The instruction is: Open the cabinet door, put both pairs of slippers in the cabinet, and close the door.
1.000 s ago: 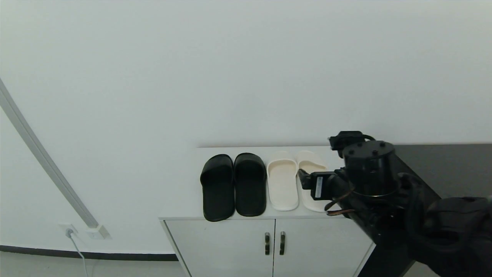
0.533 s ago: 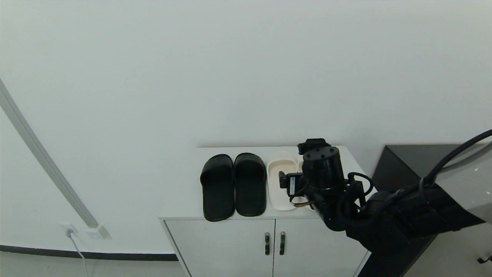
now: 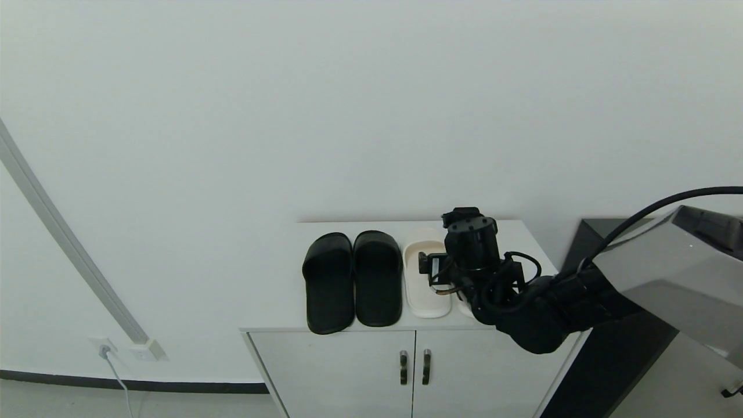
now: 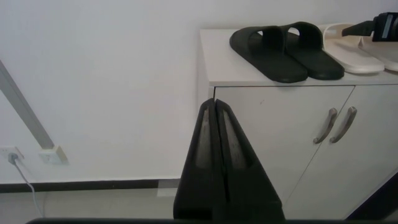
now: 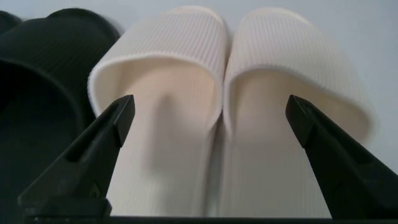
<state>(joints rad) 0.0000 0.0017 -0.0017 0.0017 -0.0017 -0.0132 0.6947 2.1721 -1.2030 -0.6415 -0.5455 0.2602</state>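
Two pairs of slippers lie side by side on the white cabinet's top point(image 3: 278, 313): a black pair point(image 3: 353, 281) on the left and a white pair point(image 3: 426, 281) on the right. My right arm's wrist point(image 3: 471, 244) hangs over the right white slipper and hides most of it. In the right wrist view my right gripper point(image 5: 209, 102) is open, with its fingers point(image 5: 93, 168) straddling the gap between the white slippers point(image 5: 186, 74) just above them. My left gripper point(image 4: 214, 106) is shut on nothing, low and to the left of the cabinet point(image 4: 273, 130). Both cabinet doors point(image 3: 336, 371) are shut.
Two metal handles point(image 3: 415, 367) meet at the middle of the doors. A white wall stands right behind the cabinet. A dark block point(image 3: 615, 360) stands at its right. A wall socket with a cable point(image 3: 104, 351) sits low on the left.
My right arm has swung left and stretched out over the cabinet top, from beside the right white slipper to above the white pair. The slippers have not moved.
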